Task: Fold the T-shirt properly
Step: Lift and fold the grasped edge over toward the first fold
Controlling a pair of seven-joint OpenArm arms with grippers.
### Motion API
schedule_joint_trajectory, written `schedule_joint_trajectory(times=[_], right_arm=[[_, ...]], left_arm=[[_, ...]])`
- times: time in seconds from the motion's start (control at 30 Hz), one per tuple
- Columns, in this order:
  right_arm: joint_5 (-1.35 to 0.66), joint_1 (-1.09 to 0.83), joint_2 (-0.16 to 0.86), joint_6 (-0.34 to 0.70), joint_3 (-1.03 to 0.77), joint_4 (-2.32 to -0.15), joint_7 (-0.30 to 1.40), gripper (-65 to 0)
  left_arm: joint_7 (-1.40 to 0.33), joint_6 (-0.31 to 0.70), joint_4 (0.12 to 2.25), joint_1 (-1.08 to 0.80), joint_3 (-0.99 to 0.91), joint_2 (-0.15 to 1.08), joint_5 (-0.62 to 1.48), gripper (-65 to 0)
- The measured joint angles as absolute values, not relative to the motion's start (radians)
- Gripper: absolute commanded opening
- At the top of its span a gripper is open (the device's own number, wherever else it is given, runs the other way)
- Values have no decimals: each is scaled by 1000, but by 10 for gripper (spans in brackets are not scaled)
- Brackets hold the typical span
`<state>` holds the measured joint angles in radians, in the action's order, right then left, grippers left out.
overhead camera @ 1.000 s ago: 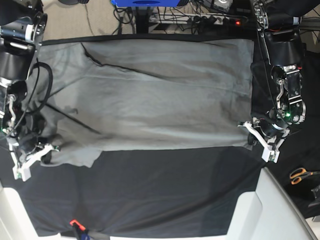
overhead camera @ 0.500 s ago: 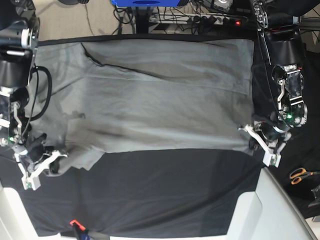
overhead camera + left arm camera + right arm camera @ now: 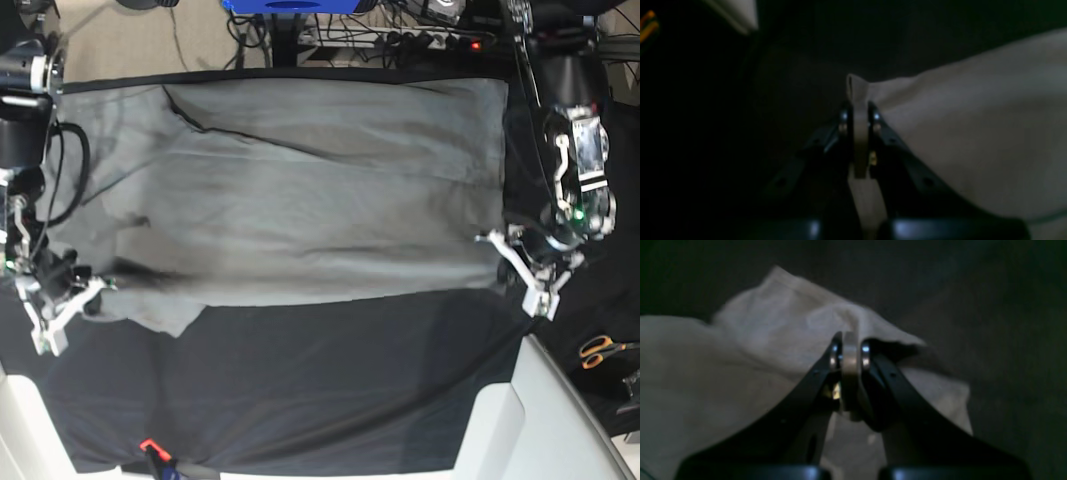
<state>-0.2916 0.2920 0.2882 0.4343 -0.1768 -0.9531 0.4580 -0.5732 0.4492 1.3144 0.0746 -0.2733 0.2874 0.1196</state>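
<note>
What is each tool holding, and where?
Both grip the T-shirt: left tool pinches a near hem corner, right tool pinches bunched fabric at the opposite near corner.

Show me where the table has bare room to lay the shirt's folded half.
Free: the black table cloth between the T-shirt near edge and the white front edge. Crowded: the far half under the shirt, and both near corners, where the left hand and right hand pinch fabric.

- T-shirt (image 3: 300, 200) lies spread across the far half of the counter (image 3: 330, 390)
- right claw (image 3: 62, 300) at its near-left corner, left claw (image 3: 520, 262) at its near-right corner
- scissors (image 3: 600, 350) off to the right
</note>
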Motion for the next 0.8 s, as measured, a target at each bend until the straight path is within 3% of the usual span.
schedule_joint_trajectory(times=[0.5,0.8], right_arm=[[-298,173,281,437,-323,-1143,702,-648],[-299,80,270,432,-340,-1236,730,-648]], left_arm=[[-569,449,1437,-60,-271,289,123,-650],[-569,449,1528,-175,-271,289,123,-650]])
